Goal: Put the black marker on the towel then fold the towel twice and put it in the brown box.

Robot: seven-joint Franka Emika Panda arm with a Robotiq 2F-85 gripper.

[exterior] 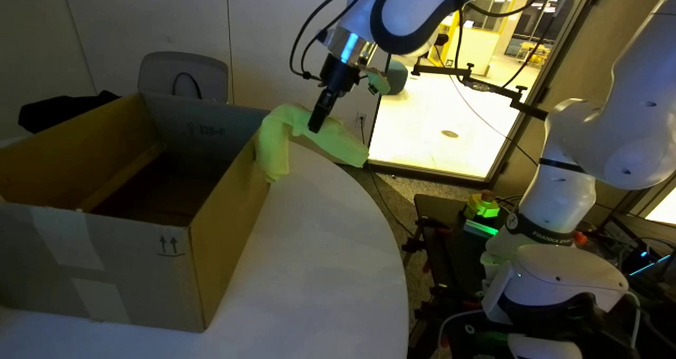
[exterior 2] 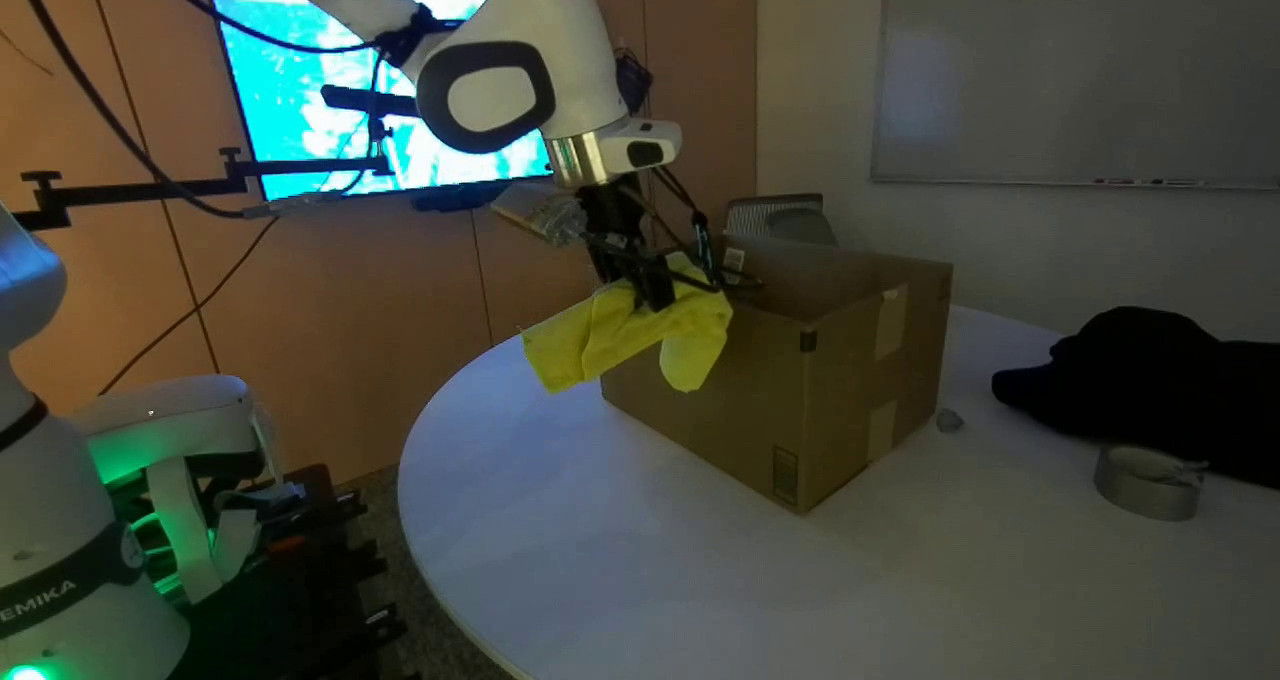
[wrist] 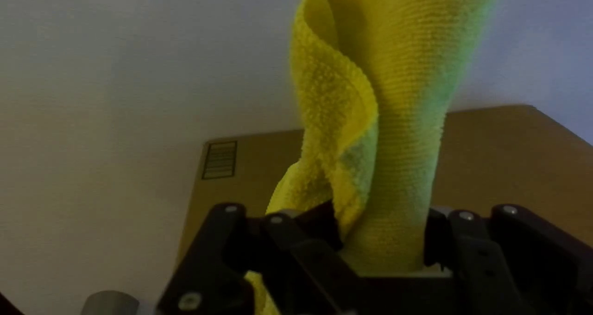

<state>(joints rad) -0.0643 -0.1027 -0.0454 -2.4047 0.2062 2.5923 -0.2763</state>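
The black two-fingered gripper (wrist: 382, 234) grasps a yellow cloth towel (wrist: 403, 83), a bunched fold of it pinched between the fingertips in the wrist view. The grasped part is held above a white table (exterior 2: 650, 530). In an exterior view the towel droops to either side of the fingers, one flat end (exterior 2: 555, 355) toward eight o'clock and one rounded end (exterior 2: 692, 360) toward five o'clock.

A large brown cardboard box (exterior: 137, 280), open-topped, with two black arrows (exterior: 169, 244) printed on one wall, stands upright on the table. The towel is outside it: in an exterior view it hangs at two o'clock from the box's middle; whether the two touch cannot be told. In the wrist view a side wall of the box spreads behind the towel, with a black printed rectangle (wrist: 220, 160) at ten o'clock from the fingertips.

In an exterior view a grey ring-shaped roll of tape (exterior 2: 1145, 498) sits on the table at four o'clock from the box, and a heap of black fabric (exterior 2: 1150, 390) lies at three o'clock. In an exterior view a grey chair back (exterior: 158, 74) rises behind the box at one o'clock.
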